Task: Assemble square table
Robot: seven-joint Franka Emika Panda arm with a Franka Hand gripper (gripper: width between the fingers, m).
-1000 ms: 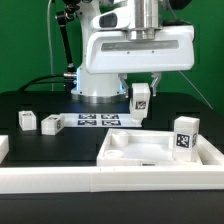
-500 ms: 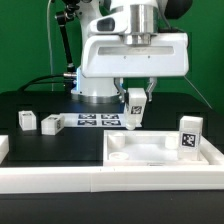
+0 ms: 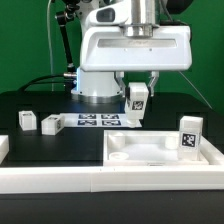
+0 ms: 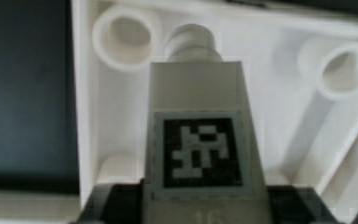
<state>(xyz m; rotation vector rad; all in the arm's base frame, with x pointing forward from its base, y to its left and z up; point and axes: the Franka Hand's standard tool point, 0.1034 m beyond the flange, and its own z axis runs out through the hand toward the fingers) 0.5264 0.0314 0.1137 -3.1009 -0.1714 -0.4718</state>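
My gripper (image 3: 137, 91) is shut on a white tagged leg (image 3: 137, 104), which hangs tilted above the table just behind the square table slab (image 3: 150, 153). In the wrist view the leg (image 4: 197, 120) runs out from between my gripper's (image 4: 197, 205) fingers, and its threaded end is over the slab (image 4: 274, 40) between two round corner sockets. A second leg (image 3: 187, 134) stands upright at the slab's corner on the exterior view's right. Two more legs (image 3: 26, 121) (image 3: 52, 124) lie on the black table at the exterior view's left.
The marker board (image 3: 98, 120) lies flat behind the slab, in front of the robot base (image 3: 100, 90). A long white border rail (image 3: 100, 181) runs along the front edge, and a short white piece (image 3: 3, 147) sits at the far left.
The held leg has shifted a little sideways, still in my grip. The slab and the leg standing on it sit slightly farther to the exterior view's right than a second ago.
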